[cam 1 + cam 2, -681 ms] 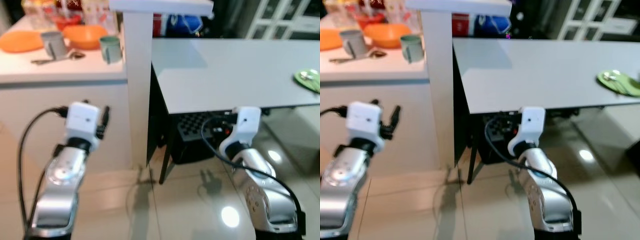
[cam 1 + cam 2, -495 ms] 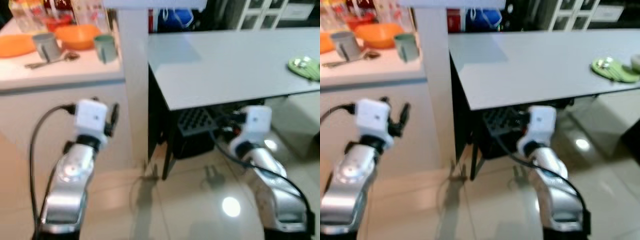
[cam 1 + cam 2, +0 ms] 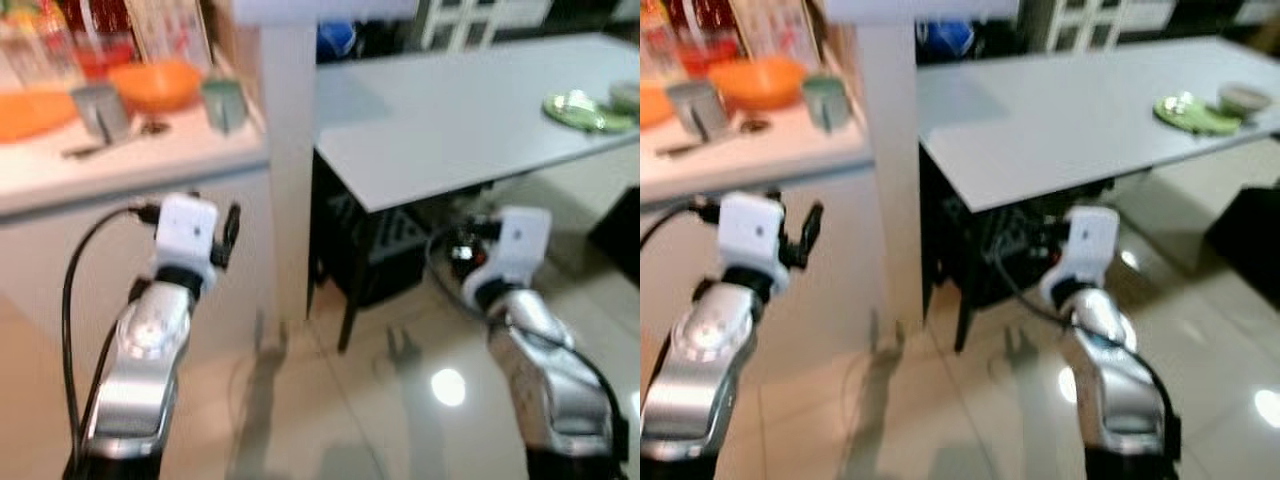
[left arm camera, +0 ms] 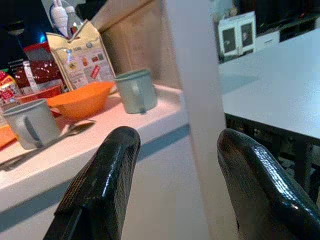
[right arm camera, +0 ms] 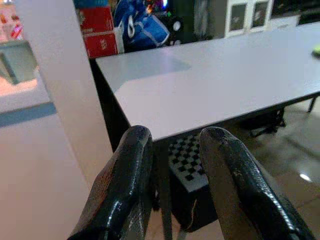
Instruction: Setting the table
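Observation:
On the white counter (image 3: 150, 165) to my left stand an orange bowl (image 3: 155, 83), a grey mug (image 3: 100, 108), a green mug (image 3: 224, 102) and an orange plate (image 3: 35, 108), with a spoon (image 3: 110, 145) lying in front of the grey mug. The grey table (image 3: 450, 110) to my right carries a green plate (image 3: 578, 108) and a small bowl (image 3: 1243, 98) at its far end. My left gripper (image 4: 177, 137) is open and empty, raised in front of the counter's side, below its top. My right gripper (image 5: 175, 134) is open and empty, low by the table's near edge.
A white pillar (image 3: 290, 180) stands between counter and table. Under the table sits a black crate (image 3: 375, 250). Bottles and packets (image 4: 75, 60) line the back of the counter. Glossy tiled floor (image 3: 330, 420) lies ahead. White cabinets (image 3: 470, 12) stand behind the table.
The whole picture has shifted: the camera has turned, so the green plate and the table sit further left in view. Both arms have moved a little, grippers still empty.

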Controlling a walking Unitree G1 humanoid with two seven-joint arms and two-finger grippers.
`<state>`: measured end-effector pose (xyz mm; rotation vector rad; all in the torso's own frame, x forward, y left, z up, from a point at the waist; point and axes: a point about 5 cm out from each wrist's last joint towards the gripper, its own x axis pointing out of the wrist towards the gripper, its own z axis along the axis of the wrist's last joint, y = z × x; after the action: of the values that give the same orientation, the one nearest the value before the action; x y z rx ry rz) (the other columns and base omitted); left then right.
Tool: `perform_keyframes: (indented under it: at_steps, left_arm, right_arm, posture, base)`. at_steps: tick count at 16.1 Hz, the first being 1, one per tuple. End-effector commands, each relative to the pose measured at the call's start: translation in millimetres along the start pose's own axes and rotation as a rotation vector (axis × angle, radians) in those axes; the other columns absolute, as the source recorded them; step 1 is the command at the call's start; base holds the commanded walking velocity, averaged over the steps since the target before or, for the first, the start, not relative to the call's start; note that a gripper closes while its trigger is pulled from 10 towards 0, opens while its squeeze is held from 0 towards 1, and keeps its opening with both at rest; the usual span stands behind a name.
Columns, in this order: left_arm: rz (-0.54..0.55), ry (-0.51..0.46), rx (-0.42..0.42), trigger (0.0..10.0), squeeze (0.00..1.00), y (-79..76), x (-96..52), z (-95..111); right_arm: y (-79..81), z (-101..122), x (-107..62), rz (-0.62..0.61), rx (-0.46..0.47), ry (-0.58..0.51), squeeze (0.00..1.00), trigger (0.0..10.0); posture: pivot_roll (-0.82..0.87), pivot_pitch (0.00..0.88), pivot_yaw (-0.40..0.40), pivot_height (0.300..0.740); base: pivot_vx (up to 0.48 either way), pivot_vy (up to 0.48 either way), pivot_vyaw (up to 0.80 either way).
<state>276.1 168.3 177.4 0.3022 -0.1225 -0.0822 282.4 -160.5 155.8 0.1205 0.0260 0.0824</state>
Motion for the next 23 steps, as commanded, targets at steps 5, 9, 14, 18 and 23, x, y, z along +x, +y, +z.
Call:
perform_keyframes:
  at_steps: [5, 9, 14, 18, 23]
  left_arm:
    - [0.019, -0.033, 0.020, 10.0, 0.00, 6.5, 3.8, 5]
    - [0.065, -0.032, -0.040, 10.0, 0.00, 4.0, 4.0, 5]
    - [0.126, -0.032, -0.044, 10.0, 0.00, 8.5, 11.6, 4]
    - [0.104, -0.039, -0.036, 10.0, 0.00, 7.6, 13.3, 6]
    - [0.080, -0.026, -0.026, 10.0, 0.00, 6.0, 13.9, 4]
  right_arm:
    - [11.2, 1, 0.7, 0.027, 0.017, -0.012, 0.00, 10.0]
    - [6.5, 1, 3.8, 0.028, -0.011, -0.005, 0.00, 10.0]
    - [8.6, 4, 6.7, 0.048, -0.043, -0.012, 0.00, 10.0]
    - [14.0, 2, 8.7, 0.055, -0.037, -0.012, 0.00, 10.0]
    - [8.6, 0, 8.0, 0.058, -0.048, 0.001, 0.00, 10.0]
  posture:
    - [0.06, 0.000, -0.021, 0.740]
    - [0.08, 0.000, -0.026, 0.740]
    - [0.08, 0.000, -0.032, 0.740]
    - [0.07, 0.000, -0.027, 0.740]
    - [0.09, 0.000, -0.035, 0.740]
  base:
    - [0.000, 0.094, -0.08]
    - [0.000, -0.240, 0.00]
    - [0.000, 0.000, 0.00]
    - [0.346, 0.000, 0.00]
    - [0.401, 0.000, 0.00]
